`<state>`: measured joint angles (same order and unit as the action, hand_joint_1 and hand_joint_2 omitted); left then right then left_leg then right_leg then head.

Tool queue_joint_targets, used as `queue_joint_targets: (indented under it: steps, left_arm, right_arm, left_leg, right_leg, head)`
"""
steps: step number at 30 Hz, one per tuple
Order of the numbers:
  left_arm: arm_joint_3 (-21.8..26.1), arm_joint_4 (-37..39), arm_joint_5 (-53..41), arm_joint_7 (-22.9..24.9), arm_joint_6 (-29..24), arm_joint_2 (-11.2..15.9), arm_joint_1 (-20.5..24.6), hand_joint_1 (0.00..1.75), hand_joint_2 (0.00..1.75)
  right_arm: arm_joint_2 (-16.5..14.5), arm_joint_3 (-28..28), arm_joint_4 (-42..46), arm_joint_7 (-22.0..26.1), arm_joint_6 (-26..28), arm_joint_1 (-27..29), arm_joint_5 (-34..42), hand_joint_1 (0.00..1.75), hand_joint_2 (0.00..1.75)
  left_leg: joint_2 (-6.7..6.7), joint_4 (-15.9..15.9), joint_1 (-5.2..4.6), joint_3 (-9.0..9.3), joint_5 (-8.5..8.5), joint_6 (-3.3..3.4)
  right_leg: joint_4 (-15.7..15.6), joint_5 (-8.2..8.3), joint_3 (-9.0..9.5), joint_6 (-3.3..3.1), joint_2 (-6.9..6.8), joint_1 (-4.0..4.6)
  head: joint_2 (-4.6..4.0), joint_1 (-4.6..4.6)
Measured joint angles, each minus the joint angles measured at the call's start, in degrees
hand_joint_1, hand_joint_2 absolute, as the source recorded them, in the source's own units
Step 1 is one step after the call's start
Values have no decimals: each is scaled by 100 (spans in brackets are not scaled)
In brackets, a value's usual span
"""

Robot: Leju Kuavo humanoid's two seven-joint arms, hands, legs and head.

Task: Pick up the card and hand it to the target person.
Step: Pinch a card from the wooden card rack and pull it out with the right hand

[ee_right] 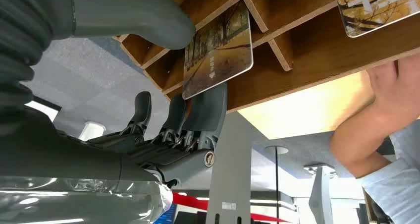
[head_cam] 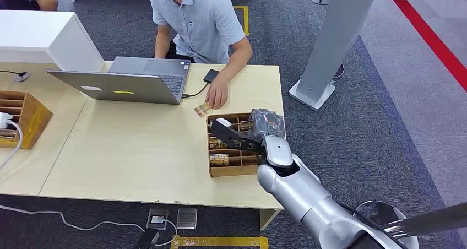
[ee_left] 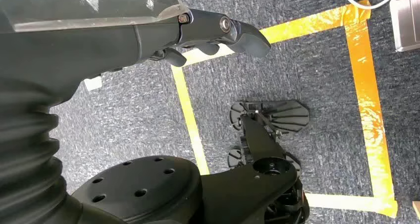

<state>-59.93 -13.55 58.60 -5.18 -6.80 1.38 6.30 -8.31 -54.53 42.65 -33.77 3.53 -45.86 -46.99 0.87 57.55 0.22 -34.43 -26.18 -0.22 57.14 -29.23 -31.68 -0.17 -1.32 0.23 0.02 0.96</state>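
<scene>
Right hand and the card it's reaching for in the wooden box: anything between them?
Nothing. In the right wrist view the right hand already has its fingertips at the card's edge.

Silver right arm — glossy, rounded; dark hand, grey ribbed wrist cover, screw at the knuckle.

The table is pale wood; the divided box on it is darker brown wood; the card at the right hand bears a golden autumn scene of trees with small white marks; that hand has dark grey fingers and a lighter grey thumb; the arm is silver; the laptop is grey with a yellow strip; the person's shirt is light blue; the carpet is speckled blue-grey, crossed by yellow tape; a red stripe runs along the floor.
</scene>
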Motion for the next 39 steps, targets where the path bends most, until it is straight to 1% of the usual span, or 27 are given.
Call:
queue_joint_targets:
  steps: [9, 10, 14, 16, 18, 20, 21, 29, 34, 39]
  left_arm:
    - [-1, 0, 0, 1, -25, 0, 0, 0, 175]
    - [-1, 0, 0, 1, -28, 0, 0, 0, 175]
    - [0, 0, 0, 2, -33, 0, 0, 0, 175]
    - [0, 0, 0, 2, -34, 0, 0, 0, 175]
    - [-1, 0, 0, 2, -35, 0, 0, 0, 175]
    - [-1, 0, -1, 2, -35, 0, 0, 0, 175]
    - [-1, 0, -3, 2, -35, 0, -1, 0, 175]
    - [-1, 0, -74, 2, -65, 0, 0, 0, 175]
    - [-1, 0, -79, 2, -84, 0, -1, 0, 175]
    - [0, 0, -62, 2, -97, 0, -4, 0, 175]
  right_arm:
    - [0, 0, 3, -21, -46, 5, 11, 101, 175]
    - [0, 0, 3, -22, -44, 5, 13, 106, 175]
    - [0, 2, 3, -27, -33, 7, 17, 139, 175]
    - [0, 2, 3, -30, -30, 16, 19, 148, 175]
    - [0, 2, 3, -32, -24, 25, 19, 161, 175]
    - [1, 3, 3, -33, -14, 26, 17, 171, 175]
    - [1, 4, 3, -34, -7, 26, 17, 173, 175]
    - [12, 12, 11, -40, 42, 28, 11, 175, 175]
    - [48, 32, 67, -11, 167, 75, 48, 175, 175]
    - [166, 126, 403, 53, 402, 181, 254, 175, 175]
  left_leg:
    - [0, 0, 0, 0, 0, 0]
    - [0, 0, 0, 0, 0, 0]
    - [0, 0, 0, 0, 0, 0]
    - [0, 0, 0, 0, 0, 0]
    - [0, 0, 0, 1, 0, 0]
    - [0, 0, 0, 2, 0, 0]
    - [0, 0, 0, 2, 0, 0]
    - [0, 0, 0, 2, 0, 0]
    - [0, 0, 0, 2, 0, 0]
    - [1, 0, 0, 2, 0, 0]
  right_leg:
    - [0, 0, 0, 0, 0, 0]
    - [0, 0, 0, 0, 0, 0]
    - [0, 0, 0, 0, 0, 0]
    - [0, 0, 0, 0, 0, 0]
    - [0, 0, 0, 0, 0, 0]
    - [0, 0, 1, 0, 0, 0]
    - [0, 0, 1, 0, 0, 0]
    - [0, 0, 1, 0, 0, 0]
    - [0, 0, 0, 0, 0, 0]
    - [0, 0, -1, 0, 0, 0]
  head:
    - [0, 0]
    - [0, 0]
    - [1, 0]
    - [0, 0]
    - [0, 0]
    - [0, 0]
    - [0, 0]
    - [1, 1]
    - [0, 0]
    - [0, 0]
